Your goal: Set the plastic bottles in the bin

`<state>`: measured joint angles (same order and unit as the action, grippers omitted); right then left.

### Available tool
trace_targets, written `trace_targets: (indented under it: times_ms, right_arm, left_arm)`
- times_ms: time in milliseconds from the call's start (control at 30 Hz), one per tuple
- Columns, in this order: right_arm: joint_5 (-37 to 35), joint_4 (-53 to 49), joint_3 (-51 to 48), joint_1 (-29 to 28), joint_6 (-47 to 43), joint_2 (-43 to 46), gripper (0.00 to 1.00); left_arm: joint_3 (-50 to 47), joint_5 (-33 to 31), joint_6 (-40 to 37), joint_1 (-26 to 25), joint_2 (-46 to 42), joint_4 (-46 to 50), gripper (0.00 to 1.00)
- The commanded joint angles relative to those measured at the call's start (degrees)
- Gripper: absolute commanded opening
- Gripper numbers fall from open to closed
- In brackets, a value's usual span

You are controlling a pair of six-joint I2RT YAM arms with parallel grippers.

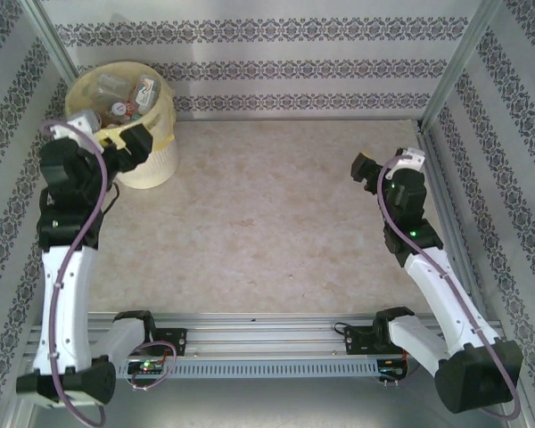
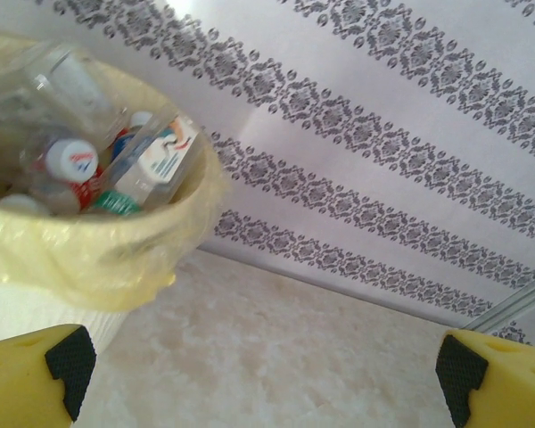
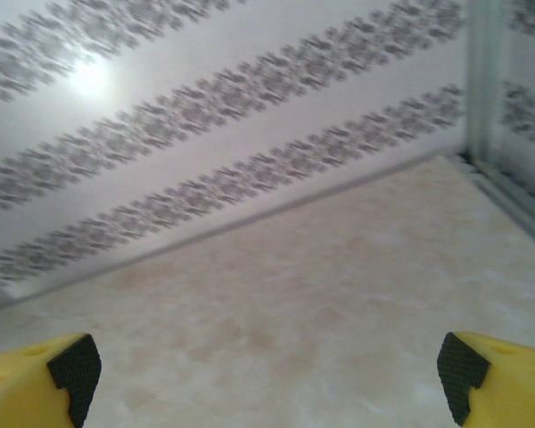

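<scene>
The bin, a cream-white bucket lined with a pale yellow bag, stands at the far left corner of the table. Several plastic bottles lie piled inside it. In the left wrist view the bin's liner bulges at the left, with clear bottles carrying red, blue and green labels and caps just inside the rim. My left gripper hangs by the bin's near right side, open, with only bare table between its fingers. My right gripper is over the right side of the table, open and holding nothing.
Patterned walls close in the table at the back and on both sides. A metal post stands in the far right corner. The marbled tabletop stretches between the two arms.
</scene>
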<state>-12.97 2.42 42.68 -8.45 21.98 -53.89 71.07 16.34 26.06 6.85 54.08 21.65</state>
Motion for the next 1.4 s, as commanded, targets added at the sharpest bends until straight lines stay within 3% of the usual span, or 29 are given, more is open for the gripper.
trace_targets:
  times_ms: [0,200,433,567,867,1033,1067,1133,1233,1367]
  right_arm:
    - [-8.17,-0.08,-5.93,1.43,-5.06,2.00,0.98]
    - [-11.33,9.84,-15.48,6.72,-8.49,-0.84,0.98]
    - [3.86,20.05,-18.38,12.55,-9.02,-12.22,0.98]
    - [8.24,24.96,-17.39,12.82,-11.50,-19.29,0.98]
    - [20.24,40.04,-18.21,13.21,-16.31,-28.10,0.98]
    - [19.91,56.39,-24.71,9.57,-20.74,-33.19,0.98]
    - [18.32,56.08,-23.55,9.33,-20.00,-34.40,0.98]
    - [13.84,45.43,-19.66,8.68,-19.98,-31.68,0.98]
    - [9.88,47.70,-20.35,7.31,-20.40,-32.42,0.98]
    - [9.87,47.76,-20.35,7.31,-20.41,-32.34,0.98]
  left_arm:
    - [-8.57,-4.87,4.22,0.17,-5.93,-4.59,1.00]
    - [-30.44,-9.07,6.96,0.17,-13.13,-16.84,1.00]
    - [-40.97,-21.44,0.70,0.09,-7.32,-24.64,1.00]
    - [-44.36,-25.37,-2.53,0.09,-0.11,-31.58,1.00]
    - [-45.98,-22.08,-13.14,0.00,17.00,-44.72,1.00]
    - [-47.22,-18.63,-18.12,0.00,19.73,-51.16,1.00]
    - [-47.65,-18.07,-18.32,0.00,19.95,-53.14,0.99]
    - [-48.39,-15.18,-19.00,-0.08,21.36,-57.86,1.00]
    - [-47.42,-12.08,-19.34,-0.43,26.70,-62.11,0.99]
    - [-44.23,-9.02,-21.48,-1.33,30.83,-59.62,0.99]
